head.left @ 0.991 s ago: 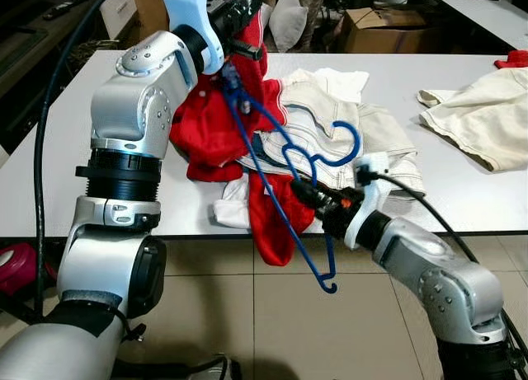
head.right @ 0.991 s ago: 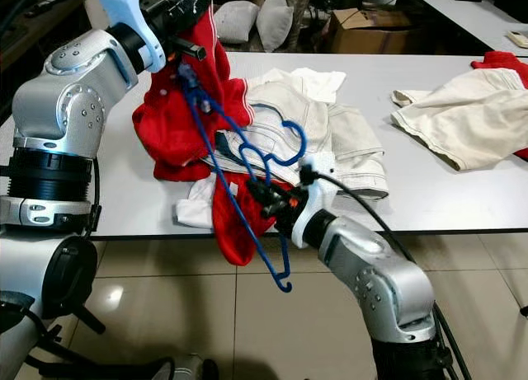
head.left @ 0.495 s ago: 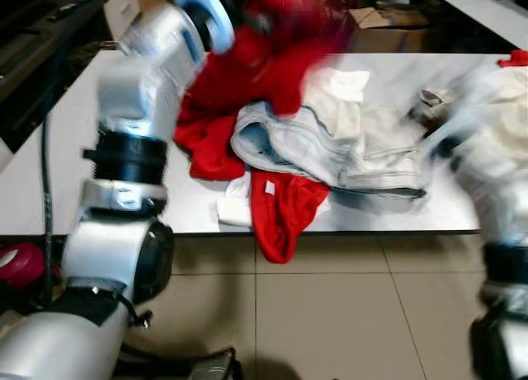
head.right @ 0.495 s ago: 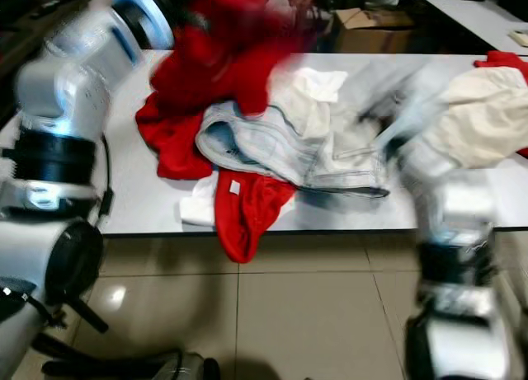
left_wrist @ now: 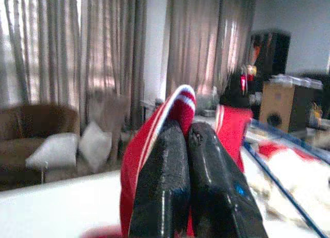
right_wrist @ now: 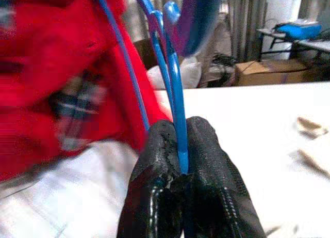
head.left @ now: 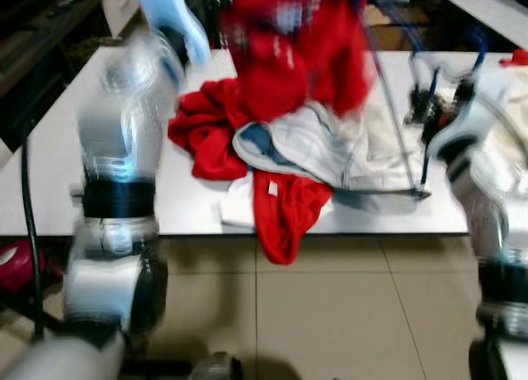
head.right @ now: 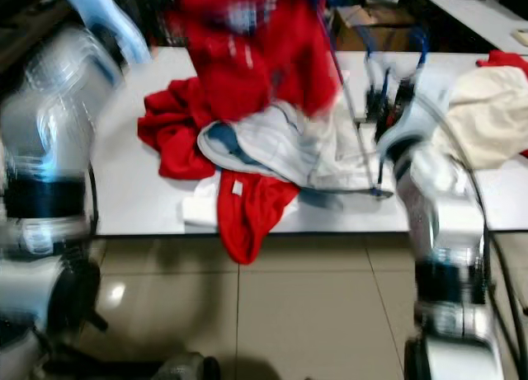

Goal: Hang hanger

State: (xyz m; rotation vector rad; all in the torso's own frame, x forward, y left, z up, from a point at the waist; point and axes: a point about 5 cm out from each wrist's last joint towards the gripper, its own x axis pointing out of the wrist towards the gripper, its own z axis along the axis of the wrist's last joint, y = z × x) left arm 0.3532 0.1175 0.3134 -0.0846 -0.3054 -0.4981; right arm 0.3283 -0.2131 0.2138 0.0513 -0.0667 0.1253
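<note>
The right claw (right_wrist: 180, 168) pinches the thin blue plastic hanger (right_wrist: 172, 93) over the white desk's (head.left: 198, 211) middle. Farther back, the left claw (left_wrist: 186, 137) grips the soft red cloth jacket (head.left: 289, 54) up high. I think the hanger goes inside the jacket next

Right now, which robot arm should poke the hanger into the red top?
Right. Its jaws already pinch the thin blue plastic hanger, while the left gripper is busy holding up the red fabric top.
</note>
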